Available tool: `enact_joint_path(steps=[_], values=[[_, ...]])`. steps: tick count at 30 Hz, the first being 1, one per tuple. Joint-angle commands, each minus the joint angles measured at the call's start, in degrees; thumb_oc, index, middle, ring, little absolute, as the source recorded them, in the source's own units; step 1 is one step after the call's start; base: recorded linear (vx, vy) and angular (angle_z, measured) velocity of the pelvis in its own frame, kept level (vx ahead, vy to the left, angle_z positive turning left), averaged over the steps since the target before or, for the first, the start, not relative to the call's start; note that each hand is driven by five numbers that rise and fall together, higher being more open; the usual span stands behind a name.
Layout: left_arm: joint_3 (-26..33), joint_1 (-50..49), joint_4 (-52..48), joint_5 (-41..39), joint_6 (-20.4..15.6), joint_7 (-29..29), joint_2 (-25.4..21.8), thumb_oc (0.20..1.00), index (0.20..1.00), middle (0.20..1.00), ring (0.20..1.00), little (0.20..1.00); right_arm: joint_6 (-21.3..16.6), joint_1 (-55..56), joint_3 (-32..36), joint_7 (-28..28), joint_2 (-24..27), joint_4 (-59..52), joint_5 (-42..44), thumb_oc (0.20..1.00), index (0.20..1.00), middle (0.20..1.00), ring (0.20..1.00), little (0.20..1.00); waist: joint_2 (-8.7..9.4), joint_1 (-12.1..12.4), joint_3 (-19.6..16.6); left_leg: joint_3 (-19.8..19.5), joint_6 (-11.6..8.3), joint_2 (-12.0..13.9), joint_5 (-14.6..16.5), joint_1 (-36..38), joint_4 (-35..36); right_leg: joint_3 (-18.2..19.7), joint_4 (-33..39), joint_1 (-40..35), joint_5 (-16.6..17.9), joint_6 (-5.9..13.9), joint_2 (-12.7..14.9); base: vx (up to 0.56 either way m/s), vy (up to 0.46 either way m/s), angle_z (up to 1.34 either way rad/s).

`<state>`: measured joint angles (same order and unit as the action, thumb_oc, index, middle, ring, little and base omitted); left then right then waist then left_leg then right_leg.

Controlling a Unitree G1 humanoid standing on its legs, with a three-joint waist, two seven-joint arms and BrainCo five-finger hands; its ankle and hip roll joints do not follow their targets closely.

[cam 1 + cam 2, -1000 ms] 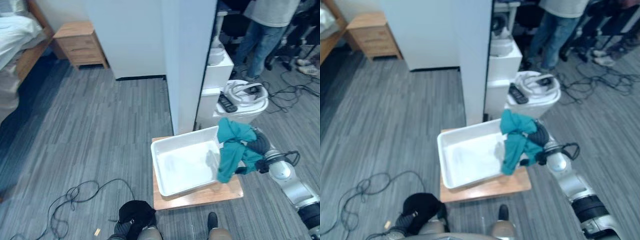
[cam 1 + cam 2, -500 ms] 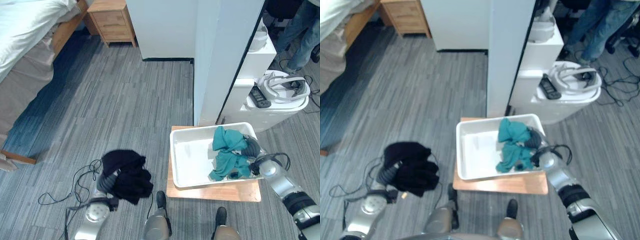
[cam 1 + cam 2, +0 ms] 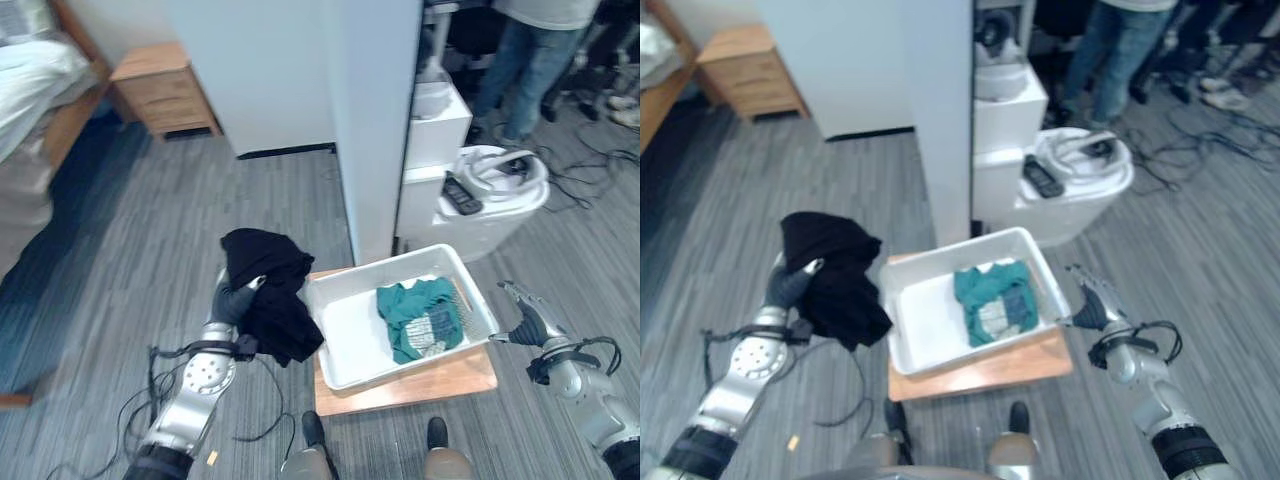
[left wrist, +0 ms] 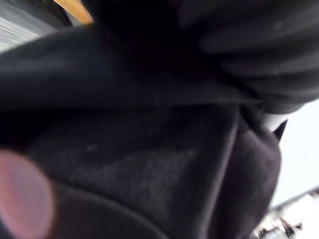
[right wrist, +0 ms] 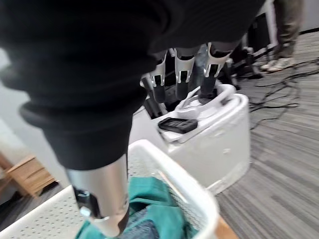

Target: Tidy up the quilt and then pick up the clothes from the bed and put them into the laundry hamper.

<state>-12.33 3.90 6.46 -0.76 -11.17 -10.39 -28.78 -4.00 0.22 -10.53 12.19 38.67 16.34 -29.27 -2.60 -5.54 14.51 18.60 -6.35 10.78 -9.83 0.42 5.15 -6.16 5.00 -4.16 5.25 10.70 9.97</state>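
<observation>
Fingers (image 3: 258,284) of the left hand (image 3: 232,298) curl round the black garment (image 3: 268,292), which hangs bunched just left of the white hamper (image 3: 330,290), up off the floor (image 3: 150,240); in the left wrist view the black cloth covers nearly everything. Right hand (image 3: 527,318) sits just right of the hamper's right rim, fingers straight and spread, holding nothing, apart from the rim; right wrist view shows its dark-tipped fingers (image 5: 180,82) extended above the hamper wall. Teal garment (image 3: 421,315) lies inside the hamper, toward its right end, crumpled, with a paler patch showing. Hamper rests on a low wooden board (image 3: 440,378) on the grey plank floor. Behind the hamper stands a white pillar (image 3: 370,110), and behind-right of the hamper a white round unit (image 3: 500,200) with a dark remote (image 3: 460,196) and a looped white headset on top. Wooden nightstand (image 3: 160,88) far behind-left of the hamper, the bed (image 3: 30,90) left of it. A person's legs in jeans (image 3: 525,70) stand far behind-right of the hamper.
</observation>
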Motion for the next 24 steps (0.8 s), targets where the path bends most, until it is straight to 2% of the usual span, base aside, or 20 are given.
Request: enact_joint_path(steps=[1, 8, 9, 10, 13, 16, 20, 24], values=[[-2.5, 10.2, 3.3, 5.1, -2.3, -2.2, 1.6, 0.200, 0.200, 0.200, 0.200, 0.200, -1.4, -0.5, 0.4, 2.1, -0.7, -1.9, -0.3, 1.000, 1.000, 1.000, 1.000, 1.000, 2.05, -2.9, -1.9, 3.2, -2.30, 1.0, 8.9, 6.3, -0.2, -1.2, 0.0, 0.5, -5.7, 1.33, -0.7, 0.03, 0.007, -0.43], [-10.4, 21.0, 18.4, 7.8, 0.6, -4.4, 6.8, 0.200, 0.200, 0.200, 0.200, 0.200, -0.7, 1.6, -2.5, 2.1, -1.7, 1.8, 0.2, 1.000, 1.000, 1.000, 1.000, 1.000, 2.32, -6.6, -1.7, 5.2, -2.51, 1.2, 8.9, 5.7, -0.2, 0.9, 0.0, 3.1, -4.8, 1.71, -0.8, 0.00, 0.000, -0.27], [-11.1, 22.0, 21.5, 7.8, 1.1, -4.7, 7.9, 0.686, 0.686, 0.686, 0.686, 0.686, -0.5, 1.5, -3.5, 2.1, -2.0, 3.3, 0.3, 1.000, 1.000, 1.000, 1.000, 1.000, 2.35, -6.8, -1.6, 5.4, -2.56, 1.3, 8.8, 5.4, -0.2, 1.0, 0.0, 3.6, -4.7, 1.78, -0.8, -0.02, -0.005, -0.26], [-11.3, 22.0, 23.9, 7.9, 1.7, -4.7, 8.8, 1.000, 1.000, 1.000, 1.000, 1.000, -0.2, 1.4, -4.1, 2.1, -2.6, 4.5, 0.3, 1.000, 1.000, 1.000, 1.000, 1.000, 2.39, -7.0, -1.6, 5.6, -2.56, 1.3, 8.8, 5.2, -0.2, 1.2, 0.0, 3.9, -4.6, 1.76, -0.9, -0.02, -0.009, -0.19], [-11.4, 22.1, 32.1, 5.5, 3.1, -4.8, 11.8, 1.000, 1.000, 1.000, 1.000, 1.000, 0.6, 1.0, -5.7, 2.1, -3.8, 7.5, 0.4, 1.000, 1.000, 1.000, 1.000, 1.000, 2.44, -7.2, -1.5, 5.8, -2.61, 1.4, 8.8, 5.1, -0.2, 1.3, 0.0, 4.1, -4.7, 1.58, -1.1, 0.01, -0.008, -0.07], [-10.8, 21.2, 35.3, 3.9, 3.6, -4.7, 13.0, 1.000, 1.000, 1.000, 1.000, 1.000, 1.5, 0.3, -6.6, 2.3, -4.9, 10.4, 0.8, 1.000, 1.000, 1.000, 1.000, 1.000, 2.46, -7.0, -1.5, 5.7, -2.70, 1.6, 8.7, 5.2, -0.2, 1.4, 0.0, 3.8, -4.9, 1.33, -1.2, 0.01, -0.009, -0.05], [-8.8, 18.4, 35.4, 2.3, 3.5, -4.5, 12.1, 1.000, 1.000, 1.000, 1.000, 1.000, 1.9, 0.5, -6.1, 2.3, -6.0, 13.8, 2.6, 1.000, 1.000, 1.000, 1.000, 1.000, 2.41, -6.3, -1.9, 5.1, -2.87, 1.7, 8.7, 5.8, -0.2, 0.7, 0.0, 2.6, -5.3, 0.91, -1.5, 0.01, -0.008, 0.05], [-2.9, 11.7, 29.8, -3.0, 2.0, -5.2, 8.6, 1.000, 1.000, 1.000, 1.000, 1.000, 2.9, 0.6, -5.0, 2.1, -8.0, 20.9, 5.6, 1.000, 1.000, 1.000, 1.000, 1.000, 2.52, -4.0, -2.5, 3.5, -2.99, 1.7, 8.6, 6.6, -0.2, -0.8, 0.0, 0.3, -6.0, 0.53, -1.6, 0.01, -0.026, 0.17]])
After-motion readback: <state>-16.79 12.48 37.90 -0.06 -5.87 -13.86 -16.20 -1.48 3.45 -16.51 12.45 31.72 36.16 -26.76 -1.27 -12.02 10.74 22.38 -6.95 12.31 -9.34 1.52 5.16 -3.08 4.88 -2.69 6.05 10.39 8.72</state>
